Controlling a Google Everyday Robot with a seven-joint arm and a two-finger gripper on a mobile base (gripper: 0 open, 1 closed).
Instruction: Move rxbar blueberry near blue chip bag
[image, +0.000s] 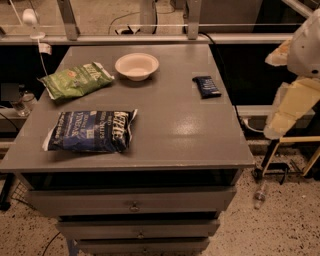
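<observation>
Grey tabletop (190, 125), job not started: your snack bar (206, 86) lies near the right edge, well apart from the blue chip bag (92, 131); tool (289, 111) hangs off right, open and empty.

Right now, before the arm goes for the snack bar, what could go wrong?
1. The snack bar lies flat near the table's right edge; a nudge could push it off.
2. The gripper hangs beyond that edge, far from the blue chip bag. Carrying the bar across, it might clip the bowl.
</observation>
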